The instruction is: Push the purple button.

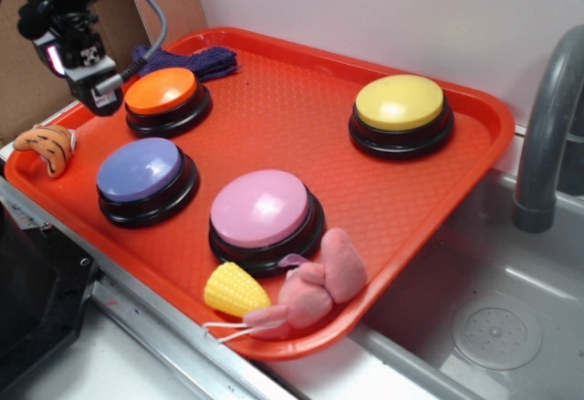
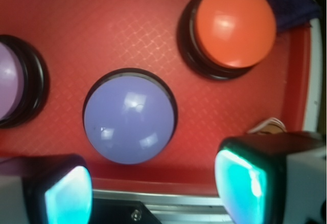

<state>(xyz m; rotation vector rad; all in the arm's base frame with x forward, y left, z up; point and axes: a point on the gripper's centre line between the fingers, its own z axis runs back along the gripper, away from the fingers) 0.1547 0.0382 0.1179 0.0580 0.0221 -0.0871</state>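
Counted on the red tray [image 1: 438, 190]

Four dome buttons: purple button [image 1: 139, 169], pink [image 1: 260, 206], orange [image 1: 161, 90], yellow [image 1: 399, 101]. Three toys, one dark cloth [image 1: 187, 57].

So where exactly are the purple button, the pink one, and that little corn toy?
purple button [image 1: 140, 168], exterior view, middle of its blue-violet dome top.
pink button [image 1: 259, 206], exterior view, centre of its pink top.
corn toy [image 1: 235, 290], exterior view, middle of its yellow body, by the tray's near edge.

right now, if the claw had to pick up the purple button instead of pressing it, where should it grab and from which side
Probably from straight above, with the claw closing across the black base of the purple button. The dome top is smooth and rounded, so pads would likely slip off it, while the base has a near-vertical wall. The open jaws look barely wide enough.
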